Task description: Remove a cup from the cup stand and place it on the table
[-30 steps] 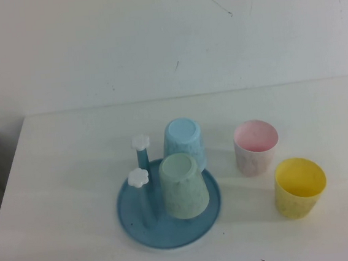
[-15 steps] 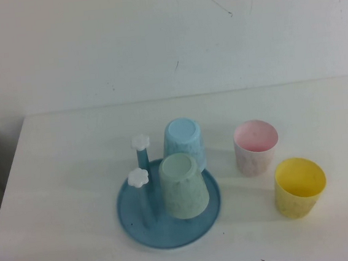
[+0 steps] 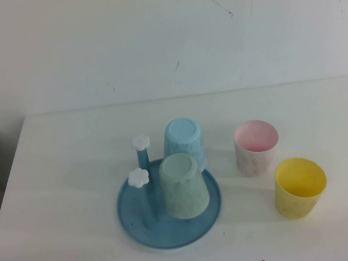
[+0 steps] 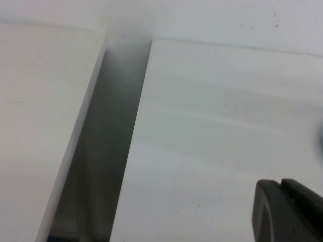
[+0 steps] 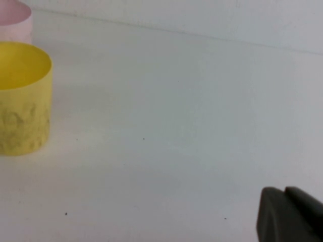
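The pale pink cup (image 3: 256, 146) stands upright on the white table (image 3: 73, 239), to the right of the cup stand; its rim also shows in the right wrist view (image 5: 14, 26). The round blue cup stand (image 3: 168, 206) holds a light blue tumbler (image 3: 184, 143) and a pale green tumbler (image 3: 183, 185) upside down, beside two bare pegs with white flower caps (image 3: 138, 178). Neither arm shows in the high view. My left gripper (image 4: 281, 182) is shut and empty over the table near its left edge. My right gripper (image 5: 284, 190) is shut and empty over the table, to the right of the yellow tumbler.
A yellow tumbler (image 3: 299, 187) stands upright on the table next to the pink cup and shows in the right wrist view (image 5: 22, 98). A dark gap (image 4: 108, 151) runs along the table's left edge, with another white surface beyond it.
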`<state>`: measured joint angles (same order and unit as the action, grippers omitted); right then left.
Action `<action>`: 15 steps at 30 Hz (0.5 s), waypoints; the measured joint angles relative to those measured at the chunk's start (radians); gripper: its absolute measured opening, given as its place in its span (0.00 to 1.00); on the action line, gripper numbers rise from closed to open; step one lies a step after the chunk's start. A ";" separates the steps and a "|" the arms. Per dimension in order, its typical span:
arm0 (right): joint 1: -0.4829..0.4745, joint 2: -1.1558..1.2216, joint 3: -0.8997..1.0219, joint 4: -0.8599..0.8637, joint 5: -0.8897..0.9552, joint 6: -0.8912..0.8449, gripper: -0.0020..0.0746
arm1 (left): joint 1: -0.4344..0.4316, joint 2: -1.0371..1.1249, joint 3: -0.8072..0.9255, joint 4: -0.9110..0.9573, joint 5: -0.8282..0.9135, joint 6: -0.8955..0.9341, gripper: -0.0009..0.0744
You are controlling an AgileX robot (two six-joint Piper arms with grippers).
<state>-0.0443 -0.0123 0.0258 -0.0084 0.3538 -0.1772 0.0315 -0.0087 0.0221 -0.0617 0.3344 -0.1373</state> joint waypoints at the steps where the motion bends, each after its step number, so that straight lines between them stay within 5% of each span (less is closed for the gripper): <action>1: 0.000 0.000 0.000 0.002 0.000 0.007 0.02 | 0.000 0.000 0.000 0.000 0.000 0.000 0.01; 15: -0.007 0.000 0.000 -0.028 0.001 0.112 0.02 | 0.000 0.000 0.000 0.000 0.000 0.000 0.01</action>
<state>-0.0510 -0.0123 0.0258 -0.0363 0.3552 -0.0648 0.0315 -0.0087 0.0221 -0.0617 0.3344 -0.1373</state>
